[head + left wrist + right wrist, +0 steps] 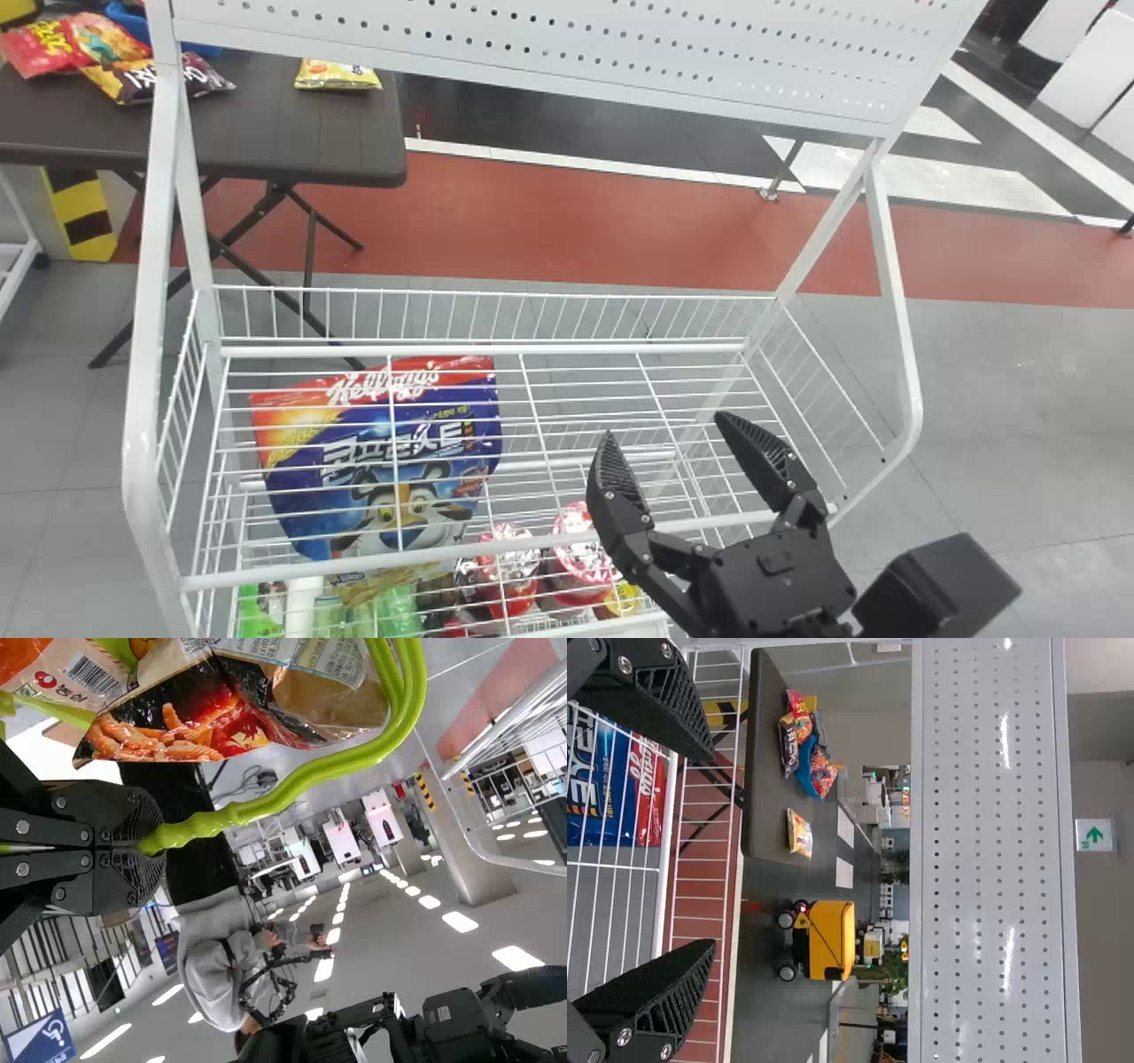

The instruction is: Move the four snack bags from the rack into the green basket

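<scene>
Had left fingers point(139, 877) clenched on green basket handle point(292, 796) near rack point(137, 425), right fingers point(616, 496) released above rack. Judged best: steady left hold, right fingers clear of rack.

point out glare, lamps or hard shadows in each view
Right wrist view: white glare streaks on the rack's perforated panel; left wrist view: rows of bright ceiling lamps; head view: soft light, no hard-edged shadow I can make out on the grey floor at right.
</scene>
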You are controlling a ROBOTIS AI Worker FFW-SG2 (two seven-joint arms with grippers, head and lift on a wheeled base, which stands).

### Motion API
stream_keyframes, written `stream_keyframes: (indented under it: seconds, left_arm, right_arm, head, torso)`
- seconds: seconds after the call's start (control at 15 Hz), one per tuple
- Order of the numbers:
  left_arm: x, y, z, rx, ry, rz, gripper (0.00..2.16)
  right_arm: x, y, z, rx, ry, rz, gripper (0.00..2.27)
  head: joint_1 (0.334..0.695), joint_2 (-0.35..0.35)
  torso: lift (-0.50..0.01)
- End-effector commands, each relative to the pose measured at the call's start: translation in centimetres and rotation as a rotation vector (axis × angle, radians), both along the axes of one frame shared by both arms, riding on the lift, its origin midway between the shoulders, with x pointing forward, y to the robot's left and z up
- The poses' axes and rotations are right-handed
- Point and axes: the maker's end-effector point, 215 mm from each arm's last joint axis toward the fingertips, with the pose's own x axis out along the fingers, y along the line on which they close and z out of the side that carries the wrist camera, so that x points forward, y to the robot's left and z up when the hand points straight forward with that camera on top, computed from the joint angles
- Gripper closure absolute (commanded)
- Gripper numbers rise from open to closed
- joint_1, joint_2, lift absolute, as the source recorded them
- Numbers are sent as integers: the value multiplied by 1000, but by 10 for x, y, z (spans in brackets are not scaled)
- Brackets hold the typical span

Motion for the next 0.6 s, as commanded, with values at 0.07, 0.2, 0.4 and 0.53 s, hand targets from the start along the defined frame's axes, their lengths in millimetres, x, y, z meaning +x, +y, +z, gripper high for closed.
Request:
stream_keyframes:
  seconds: [0.07,0.2,0.4,0.53]
  left_arm:
    - [0,0,0,0,2,0,1818]
    - [0,0,0,0,2,0,1818]
    - [0,0,0,-1,0,0,1818]
    - [0,0,0,0,3,0,1818]
  right_arm:
    - [0,-2,0,0,-2,-9,63]
    - [0,-3,2,-1,-9,-12,63]
    - [0,-3,3,-1,-12,-12,63]
    - [0,-3,2,-1,-11,-12,63]
  head:
    - [695,-350]
    - [695,-350]
    - [695,-350]
    - [695,-350]
  torso:
    - [0]
    - [0]
    - [0]
    - [0]
